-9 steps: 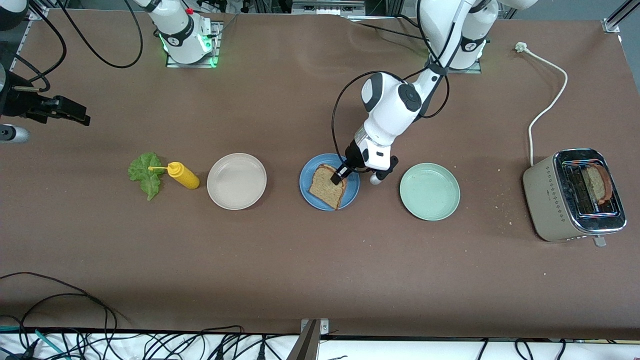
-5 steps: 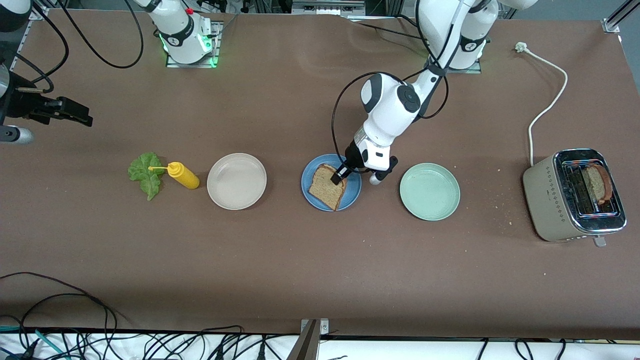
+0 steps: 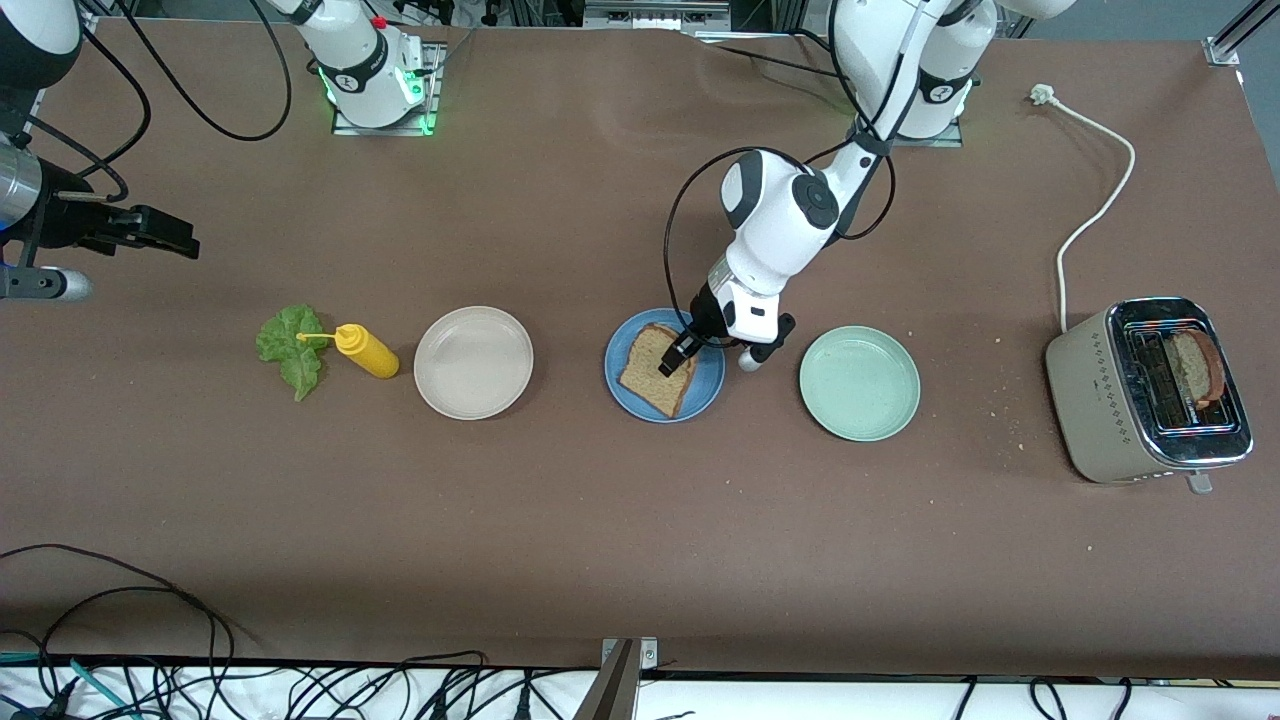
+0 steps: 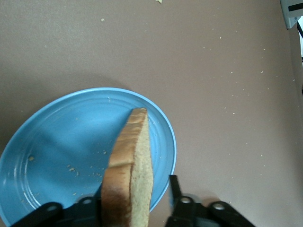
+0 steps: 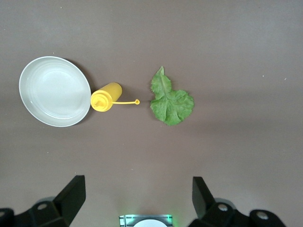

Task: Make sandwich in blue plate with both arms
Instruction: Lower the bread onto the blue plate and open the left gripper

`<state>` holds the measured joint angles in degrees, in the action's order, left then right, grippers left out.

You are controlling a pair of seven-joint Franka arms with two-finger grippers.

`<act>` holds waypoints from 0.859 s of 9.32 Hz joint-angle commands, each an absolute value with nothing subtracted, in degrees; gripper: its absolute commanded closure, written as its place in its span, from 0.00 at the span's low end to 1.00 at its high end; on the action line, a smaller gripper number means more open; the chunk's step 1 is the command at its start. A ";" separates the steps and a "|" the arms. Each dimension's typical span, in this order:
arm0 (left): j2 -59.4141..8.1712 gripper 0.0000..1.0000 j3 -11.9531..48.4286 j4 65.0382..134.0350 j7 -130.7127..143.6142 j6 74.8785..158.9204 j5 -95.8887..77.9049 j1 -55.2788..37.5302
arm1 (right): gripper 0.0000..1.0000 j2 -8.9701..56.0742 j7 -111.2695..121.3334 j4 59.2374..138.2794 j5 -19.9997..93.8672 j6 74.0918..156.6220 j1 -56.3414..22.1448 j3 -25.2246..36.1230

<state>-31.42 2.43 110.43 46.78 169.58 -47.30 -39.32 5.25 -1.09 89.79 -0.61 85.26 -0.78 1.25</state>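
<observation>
A brown bread slice (image 3: 655,372) lies tilted in the blue plate (image 3: 612,365), one edge raised. My left gripper (image 3: 672,358) is low over it, open, its fingers either side of that raised edge. In the left wrist view the bread (image 4: 135,151) stands on edge over the plate (image 4: 61,142), with a clear gap to one finger (image 4: 173,185). A second slice (image 3: 1195,368) sits in the toaster (image 3: 1150,390). The green lettuce leaf (image 3: 290,350) lies on the table toward the right arm's end. My right gripper (image 3: 165,232) hangs open and empty above the table there, looking down on the lettuce (image 5: 170,99).
A yellow squeeze bottle (image 3: 368,352) lies between the lettuce and a beige plate (image 3: 473,362). A pale green plate (image 3: 859,383) sits beside the blue one, toward the toaster. The toaster's white cord (image 3: 1095,200) runs up the table. Crumbs are scattered around.
My left gripper's fingers have parted around the bread, which still stands tilted between them over the blue plate. The right gripper has drifted a little toward the table's middle.
</observation>
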 commanded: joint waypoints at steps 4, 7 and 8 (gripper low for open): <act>-29.63 0.16 2.02 113.10 40.98 166.04 -48.17 -39.82 | 0.00 12.38 -0.27 88.77 1.58 86.82 0.08 1.67; -26.02 0.16 1.93 120.31 34.02 164.97 -47.99 -39.99 | 0.00 12.39 1.41 89.30 -6.23 88.86 0.09 1.50; -25.84 0.16 1.93 121.11 33.93 164.01 -46.86 -40.08 | 0.00 12.31 1.41 89.30 -6.24 88.94 0.09 1.41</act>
